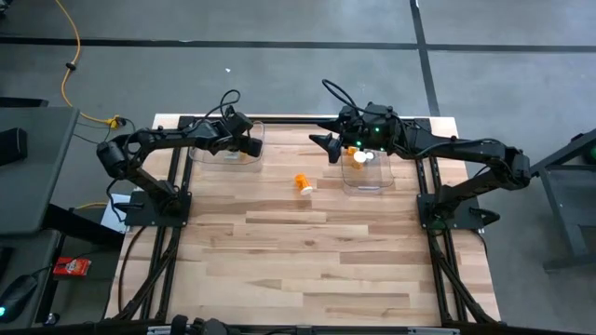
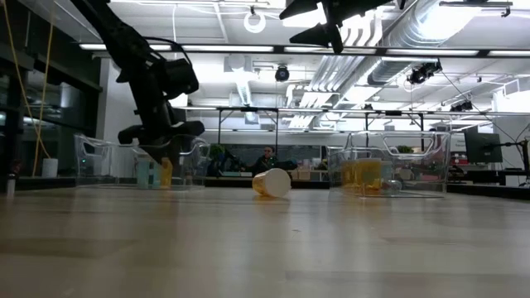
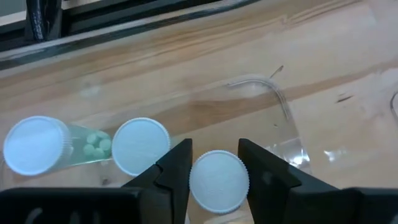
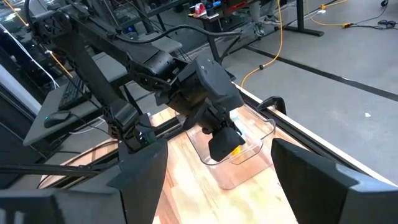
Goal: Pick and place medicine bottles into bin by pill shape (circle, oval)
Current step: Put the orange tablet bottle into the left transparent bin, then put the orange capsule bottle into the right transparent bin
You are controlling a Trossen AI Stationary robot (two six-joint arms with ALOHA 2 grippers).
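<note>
Pale wood table, planked and matt from above, with a soft sheen at table height. Clear glossy plastic bins, left bin and right bin, see-through walls catching glare; translucent orange plastic bottle lying on the planks, capped in smooth matt white. Dark matt plastic-looking fingers on the left gripper, either side of a smooth white cap.

Pill shapes in the right bin's bottles unreadable.
</note>
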